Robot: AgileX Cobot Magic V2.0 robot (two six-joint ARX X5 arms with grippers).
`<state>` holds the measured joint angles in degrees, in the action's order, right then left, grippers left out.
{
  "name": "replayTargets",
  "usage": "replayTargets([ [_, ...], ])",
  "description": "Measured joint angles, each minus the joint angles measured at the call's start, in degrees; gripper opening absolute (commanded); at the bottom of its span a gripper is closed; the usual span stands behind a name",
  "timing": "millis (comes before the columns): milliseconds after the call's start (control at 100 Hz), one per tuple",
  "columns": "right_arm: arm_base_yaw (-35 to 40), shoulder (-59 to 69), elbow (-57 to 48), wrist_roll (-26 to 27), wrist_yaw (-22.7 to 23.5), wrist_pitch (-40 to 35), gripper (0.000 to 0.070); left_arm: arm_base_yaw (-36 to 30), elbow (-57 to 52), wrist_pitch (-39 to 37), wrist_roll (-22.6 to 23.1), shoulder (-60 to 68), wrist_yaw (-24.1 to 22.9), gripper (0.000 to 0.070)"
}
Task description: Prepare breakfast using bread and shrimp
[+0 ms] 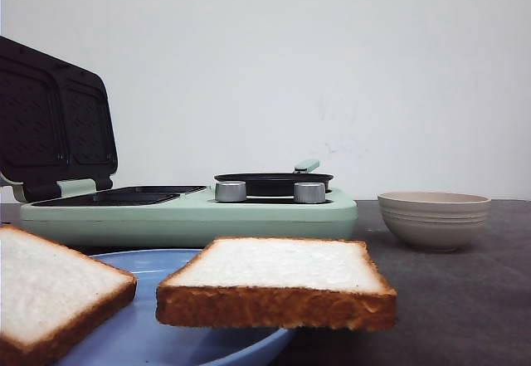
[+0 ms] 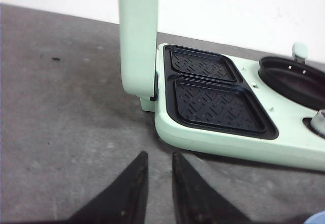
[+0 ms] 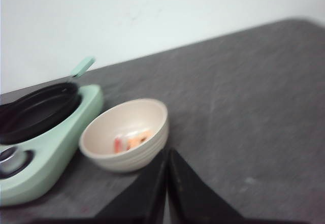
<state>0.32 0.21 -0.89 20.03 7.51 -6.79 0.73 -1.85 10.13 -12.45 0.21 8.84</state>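
Observation:
Two square slices of white bread lie on a blue plate (image 1: 141, 333) at the front: one in the middle (image 1: 278, 279), one at the left (image 1: 50, 295). Behind stands a mint-green breakfast maker (image 1: 191, 212) with its lid (image 1: 54, 121) raised and black grill plates (image 2: 216, 104) bare. A beige bowl (image 1: 434, 218) at the right holds an orange and pink shrimp (image 3: 131, 141). My left gripper (image 2: 158, 155) is slightly open and empty, over the table in front of the maker. My right gripper (image 3: 167, 153) is shut and empty, just beside the bowl (image 3: 124, 132).
A black round pan (image 1: 274, 183) with a mint handle sits on the maker's right side, behind two silver knobs (image 1: 230, 191). It also shows in the right wrist view (image 3: 35, 109). The table is dark grey (image 3: 244, 117), and a white wall is behind.

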Motion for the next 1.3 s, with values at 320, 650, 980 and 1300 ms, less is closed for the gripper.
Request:
replayTargets([
  [320, 0.00, 0.15, -7.56, 2.03, 0.66, -11.41, 0.0000, 0.00, -2.93, 4.57, -7.69, 1.05, 0.04, 0.0012],
  [650, 0.00, 10.88, -16.81, 5.01, 5.60, -17.75, 0.0000, 0.00, -16.85, 12.61, -10.14, 11.96, 0.66, 0.0013],
  [980, 0.00, 25.66, -28.30, 5.81, 12.50, -26.45, 0.0000, -0.04, -30.93, 22.08, -7.91, 23.87, 6.64, 0.0012],
  [1300, 0.00, 35.87, -32.28, 5.27, 21.64, -32.74, 0.0000, -0.04, -34.51, 31.06, -6.36, 28.04, 9.18, 0.0017],
])
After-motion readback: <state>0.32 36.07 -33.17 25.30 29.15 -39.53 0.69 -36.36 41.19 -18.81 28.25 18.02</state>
